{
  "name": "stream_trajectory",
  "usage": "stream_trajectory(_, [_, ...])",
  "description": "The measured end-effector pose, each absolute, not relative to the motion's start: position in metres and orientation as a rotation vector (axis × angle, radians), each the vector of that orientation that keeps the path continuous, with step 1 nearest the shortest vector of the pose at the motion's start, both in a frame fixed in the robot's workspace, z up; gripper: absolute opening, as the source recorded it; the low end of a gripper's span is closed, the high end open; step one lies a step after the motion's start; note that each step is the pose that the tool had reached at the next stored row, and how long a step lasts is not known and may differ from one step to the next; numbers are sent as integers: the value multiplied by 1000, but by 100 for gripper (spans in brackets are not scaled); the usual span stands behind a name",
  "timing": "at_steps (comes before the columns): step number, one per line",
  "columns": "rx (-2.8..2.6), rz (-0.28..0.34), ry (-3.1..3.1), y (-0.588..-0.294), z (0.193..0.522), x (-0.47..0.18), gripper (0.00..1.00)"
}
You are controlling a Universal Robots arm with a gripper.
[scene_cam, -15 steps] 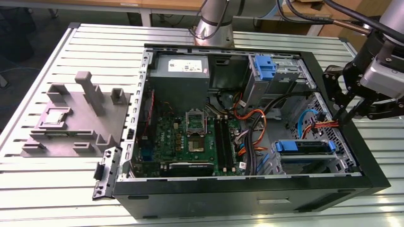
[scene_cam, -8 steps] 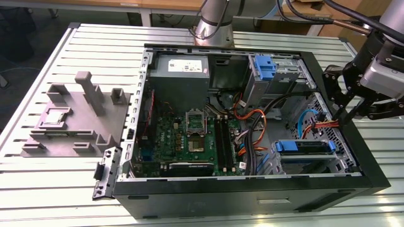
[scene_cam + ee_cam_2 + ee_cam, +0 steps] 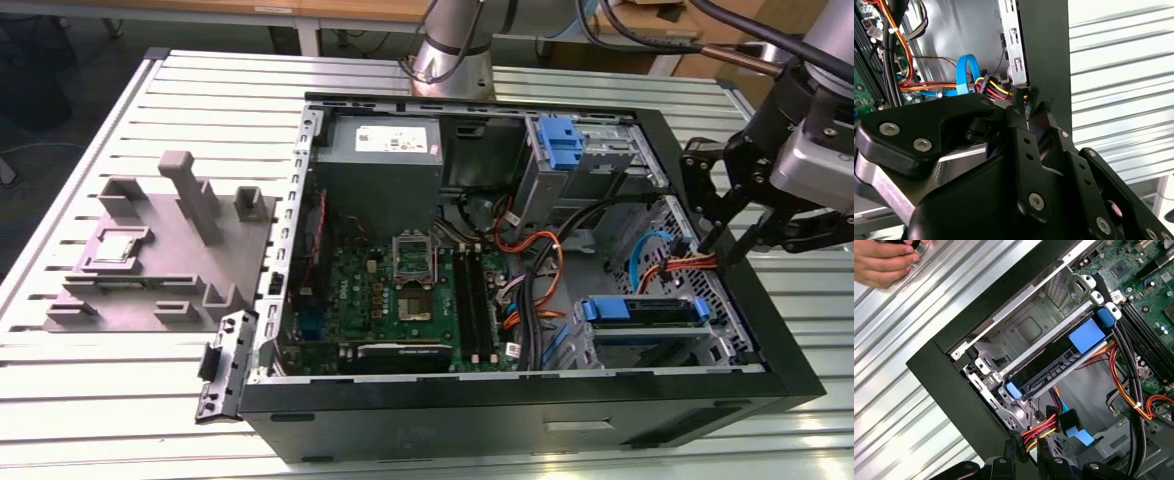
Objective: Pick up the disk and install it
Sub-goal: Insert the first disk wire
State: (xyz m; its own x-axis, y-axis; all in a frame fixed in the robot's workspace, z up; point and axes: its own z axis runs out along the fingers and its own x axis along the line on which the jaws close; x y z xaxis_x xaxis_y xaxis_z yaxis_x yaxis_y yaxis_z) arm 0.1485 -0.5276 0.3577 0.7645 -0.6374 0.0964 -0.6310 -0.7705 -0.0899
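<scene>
At the exterior view's right side of the open computer case point(image 3: 787, 350), the gripper point(image 3: 722, 252) is hovering just above the case's side wall, beside the bundle of red, yellow and orange power cables point(image 3: 674, 266). The gripper is partly open; nothing is showing in its grasp. In the second wrist view the gripper point(image 3: 1030, 111) is sitting close to the cable connector point(image 3: 991, 87) and the light blue data cable point(image 3: 968, 70), and is not visibly touching either.

The disk point(image 3: 645, 311) is lying in the lower drive bay point(image 3: 721, 345), in the case corner nearest the gripper, with its blue carrier frame showing along the upper edge. In the first wrist view the disk point(image 3: 1086, 336) is resting between the metal rails of the bay, near the gripper point(image 3: 1027, 452).

A bare blue bracket point(image 3: 561, 145) is standing in the upper bay. A grey fixture block point(image 3: 154, 255) is resting on the slatted table point(image 3: 107, 400), right beside the case. A person's hand point(image 3: 884, 262) is resting on the table outside the case.
</scene>
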Motion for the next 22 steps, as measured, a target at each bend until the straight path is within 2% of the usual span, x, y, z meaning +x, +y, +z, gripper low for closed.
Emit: stream_trajectory(22, [-2959, -234, 877, -533, 353, 148, 31])
